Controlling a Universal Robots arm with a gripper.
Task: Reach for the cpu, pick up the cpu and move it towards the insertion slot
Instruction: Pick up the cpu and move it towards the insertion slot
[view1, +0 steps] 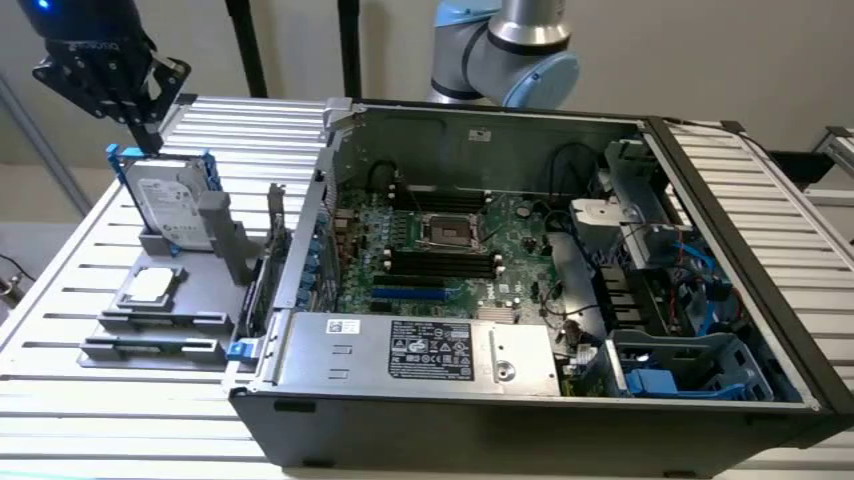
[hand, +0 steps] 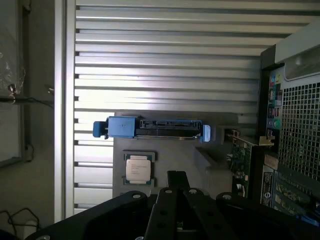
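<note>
Closest to the exterior camera sits the open computer case (view1: 400, 420), with its power supply (view1: 427, 350) at lower centre of the frame. Deeper in, at mid-frame, the insertion slot (view1: 450, 232) shows as a silver-framed socket on the green motherboard (view1: 521, 225). The cpu (view1: 150, 285) lies flat in a grey holder (view1: 160, 325) on the slatted worktop (view1: 80, 420) at the frame's left, outside the case and well apart from the slot. The pincer (view1: 144, 140) hangs at upper left, pinched together and empty, its tips just above the upright hard drive (view1: 174, 205), which stands just above the cpu in the frame. The drive looks like the main hazard: a slanted descent could clip its blue frame. Tips pinched like this would press on the chip's lid rather than straddle it. A thin edge hold could also slip while crossing the case wall.
</note>
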